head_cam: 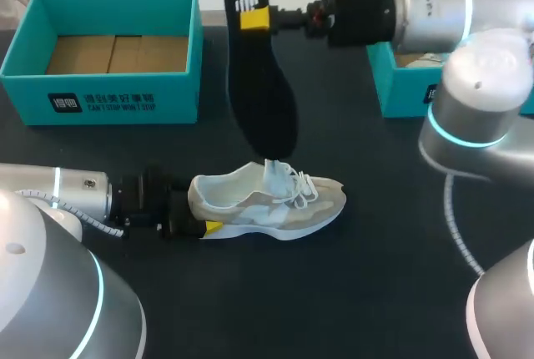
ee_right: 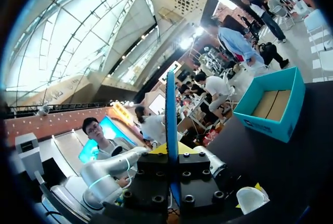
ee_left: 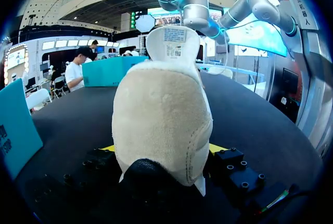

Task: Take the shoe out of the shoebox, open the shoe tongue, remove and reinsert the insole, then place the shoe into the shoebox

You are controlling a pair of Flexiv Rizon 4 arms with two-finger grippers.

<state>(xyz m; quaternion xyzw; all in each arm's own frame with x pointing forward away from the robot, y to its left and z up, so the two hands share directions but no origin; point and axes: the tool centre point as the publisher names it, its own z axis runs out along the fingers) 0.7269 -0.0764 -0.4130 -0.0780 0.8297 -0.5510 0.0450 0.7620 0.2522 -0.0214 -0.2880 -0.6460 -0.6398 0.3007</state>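
Black insole hangs toe-down over the shoe, pinched at its heel end by my right hand, while my left hand clamps the shoe's heel on the worktop; I judge reinsertion and return to the shoebox outstanding.
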